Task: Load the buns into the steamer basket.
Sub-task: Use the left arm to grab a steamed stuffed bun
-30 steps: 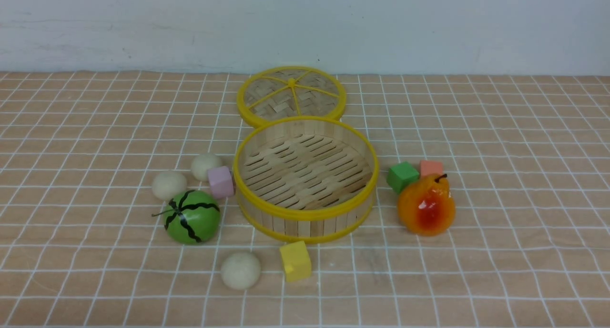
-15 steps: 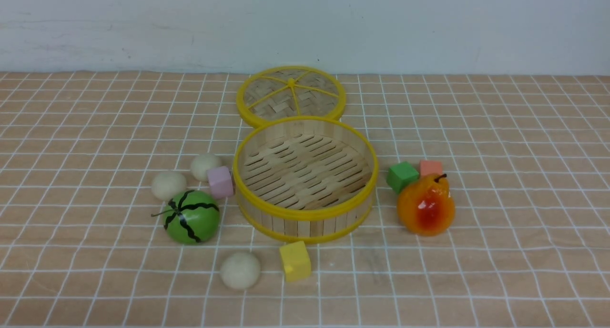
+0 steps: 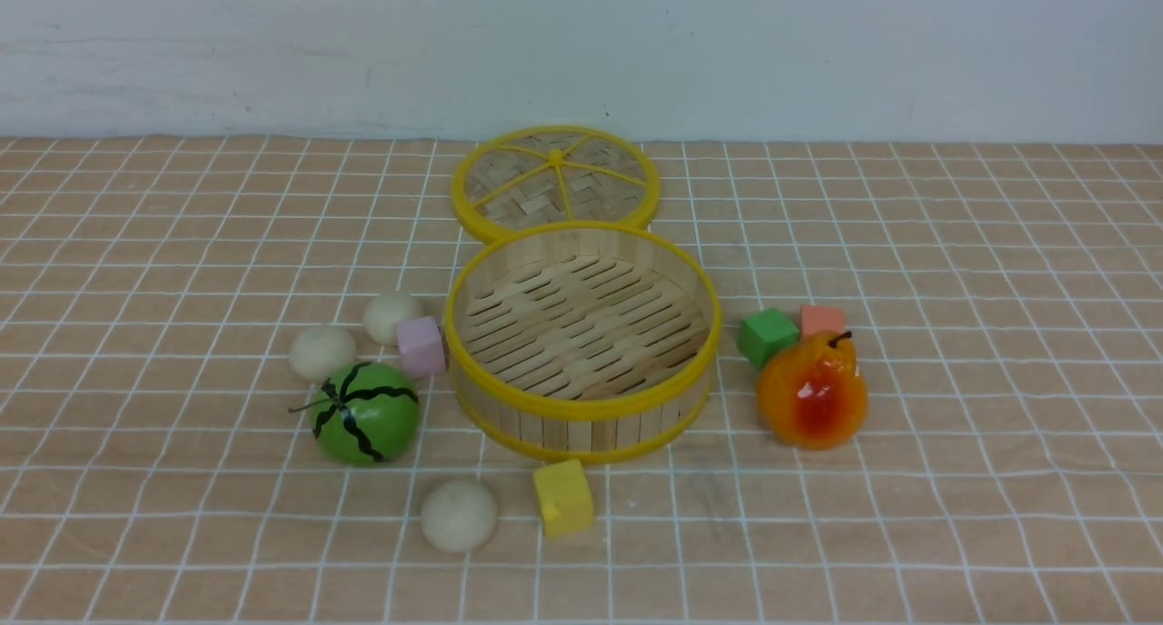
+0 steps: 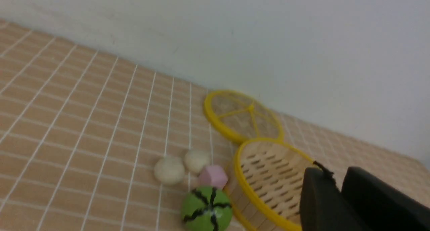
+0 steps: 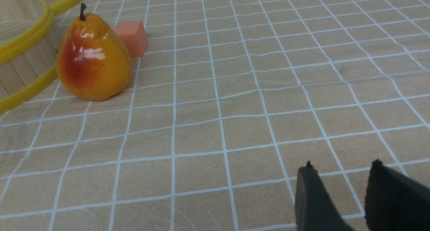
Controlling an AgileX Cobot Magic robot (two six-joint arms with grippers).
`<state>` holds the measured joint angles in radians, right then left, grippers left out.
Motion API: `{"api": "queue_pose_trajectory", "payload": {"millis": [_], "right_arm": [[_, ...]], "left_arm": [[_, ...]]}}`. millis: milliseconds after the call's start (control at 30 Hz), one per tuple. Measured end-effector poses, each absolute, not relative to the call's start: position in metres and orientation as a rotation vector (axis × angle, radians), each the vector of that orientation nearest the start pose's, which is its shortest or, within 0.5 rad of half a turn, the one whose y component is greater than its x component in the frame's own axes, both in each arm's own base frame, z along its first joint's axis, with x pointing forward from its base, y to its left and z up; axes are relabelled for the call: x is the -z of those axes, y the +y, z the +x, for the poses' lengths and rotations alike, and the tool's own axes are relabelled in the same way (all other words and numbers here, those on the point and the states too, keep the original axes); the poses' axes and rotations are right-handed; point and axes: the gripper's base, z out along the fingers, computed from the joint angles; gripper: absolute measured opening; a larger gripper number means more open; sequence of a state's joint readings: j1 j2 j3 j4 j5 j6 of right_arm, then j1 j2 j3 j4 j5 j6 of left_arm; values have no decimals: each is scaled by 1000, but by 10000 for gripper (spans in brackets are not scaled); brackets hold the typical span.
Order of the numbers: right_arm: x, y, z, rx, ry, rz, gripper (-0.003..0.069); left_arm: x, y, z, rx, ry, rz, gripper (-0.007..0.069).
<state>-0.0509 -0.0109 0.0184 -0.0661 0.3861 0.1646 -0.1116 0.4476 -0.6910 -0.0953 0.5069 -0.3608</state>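
At nine o'clock and seven o'clock of the steamer basket (image 3: 581,409), on the table (image 3: 954,534), lie two buns (image 3: 323,353) and one bun (image 3: 459,516), while the left gripper (image 4: 336,170) is a little apart and the right gripper (image 5: 342,164) more widely, both holding nothing. The buns look light, soft perhaps, so a gentle pinch at their widest sides seems best; I see no label or writing.

Yellow-rimmed steamer basket (image 3: 581,409) — pale buns (image 3: 459,516) (three) outside, left of it.
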Motion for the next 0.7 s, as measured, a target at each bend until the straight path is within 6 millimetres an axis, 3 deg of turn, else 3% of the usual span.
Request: {"api": "queue_pose_trajectory", "payload": {"millis": [433,700], "right_arm": [[-173,-5,52,-13,1869,162,241],[-173,-5,52,-13,1869,162,241]], "left_arm": [[-304,-27,185,395,2255,-379,110],[-301,-40,243,389,2440,-247,113]]}}
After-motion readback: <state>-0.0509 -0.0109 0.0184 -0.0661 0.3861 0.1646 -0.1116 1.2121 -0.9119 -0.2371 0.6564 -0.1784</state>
